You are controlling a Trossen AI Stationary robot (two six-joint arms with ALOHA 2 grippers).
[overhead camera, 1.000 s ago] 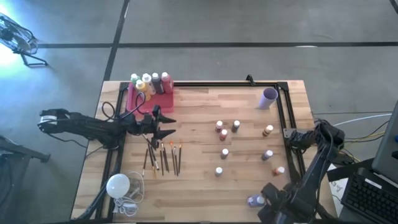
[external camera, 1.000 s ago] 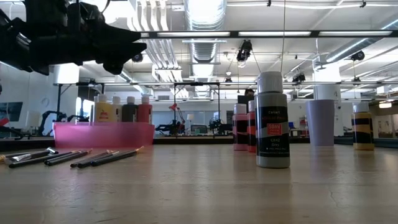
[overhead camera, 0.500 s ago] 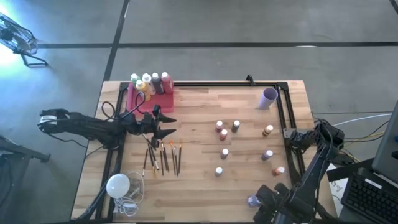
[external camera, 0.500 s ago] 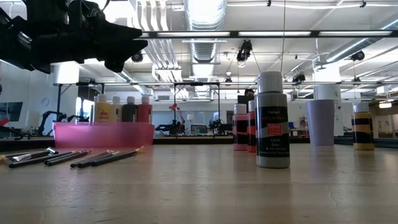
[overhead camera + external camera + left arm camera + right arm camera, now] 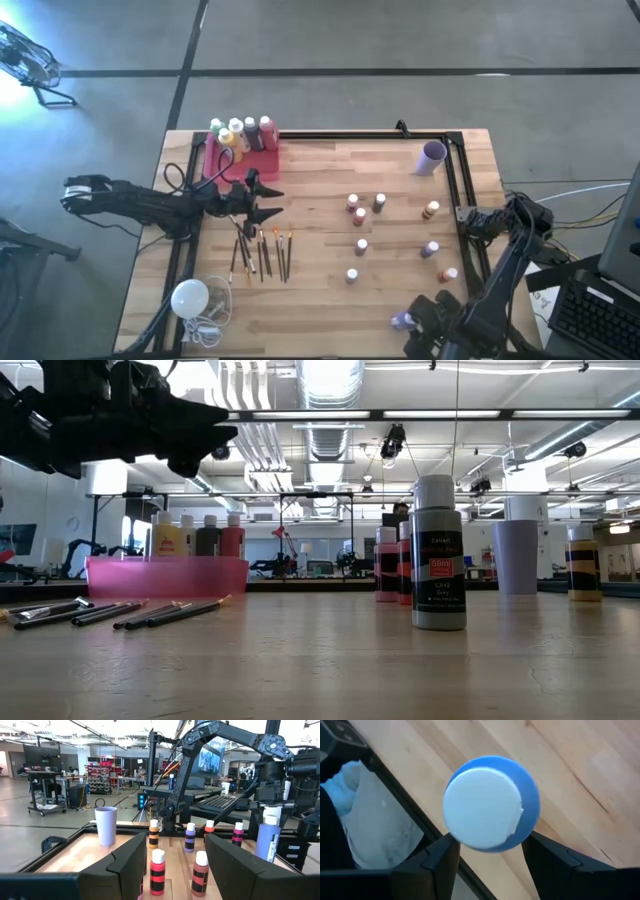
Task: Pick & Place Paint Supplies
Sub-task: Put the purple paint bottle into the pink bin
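Pale wooden planking, laid in strips and edged by a black metal frame, forms the tabletop, which stands on a grey concrete floor. At the lower right of the high view, the right tool grips a blue, round-bodied paint bottle with a flat white cap; in the right wrist view its two dark, angular fingers press against opposite sides of the bottle, above the tabletop's edge. Just up from it, small white-capped bottles stand scattered over the right half of the planks, with a smooth lilac cup at the upper right. The left tool hangs at centre left with its matte black fingers spread apart and nothing between them, directly above a fan of thin dark paintbrushes. Above it in the frame, a translucent pink tray holds cylindrical bottles in green, yellow, dark and red. A white round bulb with a coiled cord lies at the lower left. In the low view a grey bottle stands upright, nearest the camera.
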